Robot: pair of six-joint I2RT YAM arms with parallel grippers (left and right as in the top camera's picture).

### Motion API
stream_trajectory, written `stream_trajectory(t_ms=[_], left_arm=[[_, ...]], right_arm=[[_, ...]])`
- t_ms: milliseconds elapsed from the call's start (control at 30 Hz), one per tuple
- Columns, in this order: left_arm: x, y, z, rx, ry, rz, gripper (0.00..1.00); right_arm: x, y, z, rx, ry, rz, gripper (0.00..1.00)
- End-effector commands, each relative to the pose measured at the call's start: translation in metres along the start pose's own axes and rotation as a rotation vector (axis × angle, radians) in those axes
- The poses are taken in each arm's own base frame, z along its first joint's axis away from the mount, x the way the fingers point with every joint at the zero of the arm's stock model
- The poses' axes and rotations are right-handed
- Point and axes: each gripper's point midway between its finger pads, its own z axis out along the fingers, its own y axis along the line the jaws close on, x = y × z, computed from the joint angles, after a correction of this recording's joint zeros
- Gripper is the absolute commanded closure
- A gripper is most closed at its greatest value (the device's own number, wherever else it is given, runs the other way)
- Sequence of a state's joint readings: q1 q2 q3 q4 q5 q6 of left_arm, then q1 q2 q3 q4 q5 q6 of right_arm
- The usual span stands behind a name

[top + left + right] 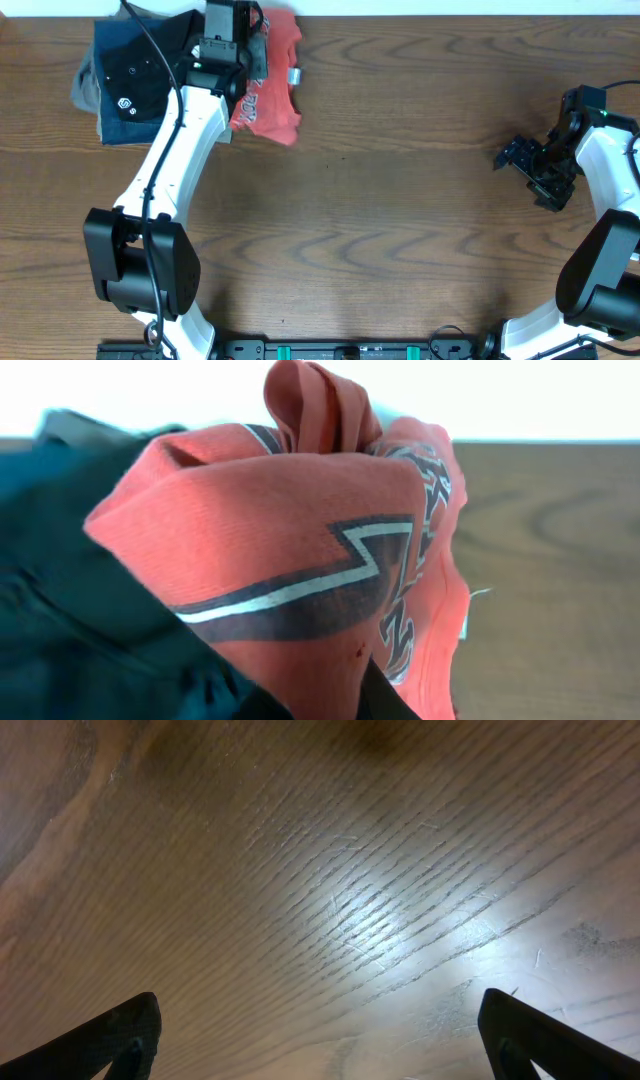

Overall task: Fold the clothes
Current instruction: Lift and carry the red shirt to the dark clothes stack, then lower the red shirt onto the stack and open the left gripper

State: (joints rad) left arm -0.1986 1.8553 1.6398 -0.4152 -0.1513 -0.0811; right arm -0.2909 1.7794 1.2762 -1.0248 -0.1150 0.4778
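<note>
The clothes are a red-orange T-shirt point(277, 100) with white and dark lettering, bunched at the table's far left beside a pile of dark garments. My left gripper point(254, 52) is shut on a pinch of this shirt. In the left wrist view the shirt point(300, 530) fills the middle of the frame, its fabric rising in folds out of my left gripper point(342, 692) at the bottom edge. My right gripper point(520, 160) hangs open over bare wood at the right side. In its own view my right gripper point(330, 1045) has its black fingertips point(125, 1040) wide apart, with nothing between them.
A stack of dark blue-black garments point(130, 85) with small white logos lies at the far left corner, partly under the shirt and my left arm. It also shows as dark teal cloth point(60, 610) in the left wrist view. The wooden table point(380, 200) stretches between the arms.
</note>
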Motion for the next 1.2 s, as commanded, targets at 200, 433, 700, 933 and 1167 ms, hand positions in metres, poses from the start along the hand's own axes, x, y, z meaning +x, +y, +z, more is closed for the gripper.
stream_trajectory(t_ms=[200,433,700,933,1167], left_arm=[[-0.049,0.045,-0.008,-0.108,-0.152,-0.067,0.88],[-0.056,0.088,-0.005,-0.168,-0.177,-0.144,0.87],[-0.064,0.106,-0.01,-0.185,-0.214,-0.226,0.9],[-0.082,0.12,-0.029,-0.242,-0.29,-0.247,0.89],[-0.078,0.145,-0.024,-0.287,-0.283,-0.268,0.89]], right_arm=[[-0.004,0.001,-0.005,-0.005,-0.018,-0.011,0.01],[-0.004,0.001,-0.005,-0.006,-0.018,-0.01,0.01],[-0.004,0.001,-0.005,-0.006,-0.018,-0.011,0.01],[-0.004,0.001,-0.005,-0.005,-0.018,-0.01,0.01],[-0.004,0.001,-0.005,-0.005,-0.018,-0.011,0.01]])
